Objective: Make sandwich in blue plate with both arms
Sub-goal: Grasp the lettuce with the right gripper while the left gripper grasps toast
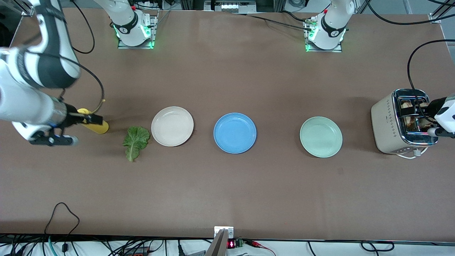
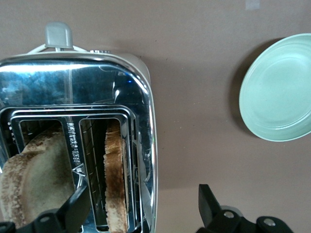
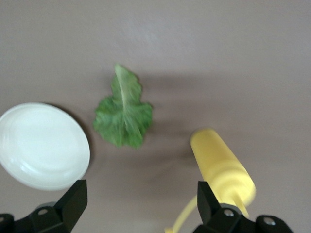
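You have three plates in a row mid-table, the blue plate (image 1: 235, 133) between the others. The lettuce leaf (image 1: 135, 142) lies toward the right arm's end; the toaster (image 1: 403, 122), apparently holding two bread slices (image 2: 115, 174), stands at the left arm's edge.

Right wrist view: right gripper (image 3: 138, 206) hangs over the brown worktop (image 3: 233, 58) with its black fingers (image 3: 73, 201) spread wide and nothing between them. Green lettuce leaf (image 3: 123, 114) lies flat on the worktop, between the cream-white plate (image 3: 41, 144) and the yellow squeeze bottle (image 3: 222, 167), just beside the plate but not touching it. Bottle stands clear of the leaf, and its top sits close to one gripper finger, contact unclear.
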